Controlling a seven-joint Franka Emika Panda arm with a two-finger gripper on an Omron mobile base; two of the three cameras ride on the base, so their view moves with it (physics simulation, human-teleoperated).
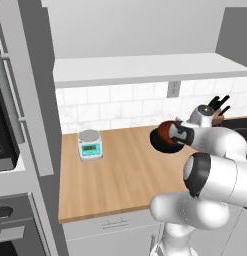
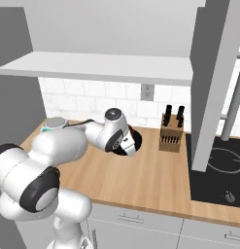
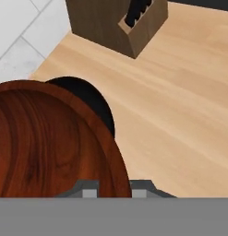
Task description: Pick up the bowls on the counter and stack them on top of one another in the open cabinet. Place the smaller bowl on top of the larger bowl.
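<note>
A white tiled backsplash (image 1: 115, 107) with a grey wall outlet (image 1: 173, 89) runs behind the worktop, where a teal-and-white kitchen scale (image 1: 90, 144) and a wooden knife block (image 2: 171, 132) stand. A tall grey oven column (image 1: 17, 150) rises at left; a black cooktop (image 2: 219, 175) lies at right.

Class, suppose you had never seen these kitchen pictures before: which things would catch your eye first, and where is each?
First the shallow reddish-brown wood-look bowl, large in the hand view, its rim between the gripper's finger tips, with the glossy black bowl behind it on the light wood counter. Next the bulky white arm reaching across that counter, then the teal-and-white kitchen scale at the back left and the wooden knife block by the tiled wall.
</note>
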